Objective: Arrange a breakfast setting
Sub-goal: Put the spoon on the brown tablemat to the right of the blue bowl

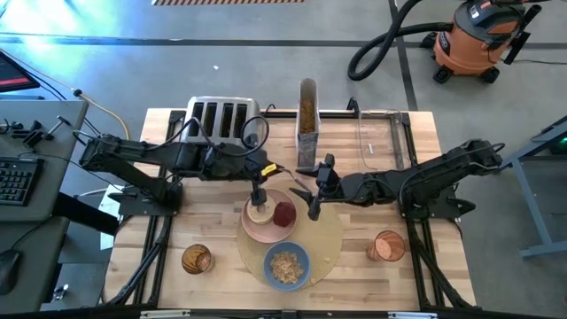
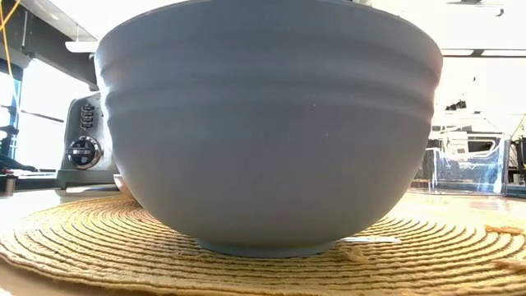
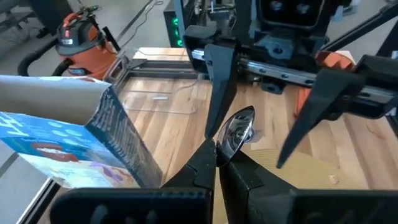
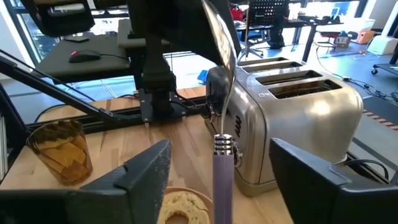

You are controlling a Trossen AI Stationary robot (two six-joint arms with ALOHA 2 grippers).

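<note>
A small metal spoon [image 4: 222, 118] with a pale handle hangs in the air above the pink plate [image 1: 266, 229]. My left gripper [image 3: 216, 155] is shut on its bowl end. My right gripper [image 4: 219, 149] is open, one finger on each side of the spoon's handle [image 4: 222, 180], touching nothing. A tan bagel [image 1: 260, 213] and a red fruit [image 1: 283, 214] lie on the plate. The blue bowl [image 1: 286, 264] of cereal flakes stands on the round tan placemat [image 1: 330, 235], filling the low view [image 2: 271, 123]. My left gripper pinches the spoon between its two fingertips, at the bowl [image 3: 231, 138], which sticks out past the tips. The fingers come from the table's left, slanting a little downward. The spoon is lifted clear, slanting, bowl at my left gripper and handle [image 4: 222, 180] toward my right gripper.
The steel toaster [image 1: 221, 120] stands at the far left and the tall cereal container [image 1: 306, 124] at the far middle. A clear tray [image 1: 381, 137] is at the far right. An amber glass [image 1: 196, 259] stands near left and an orange cup [image 1: 388, 245] near right.
</note>
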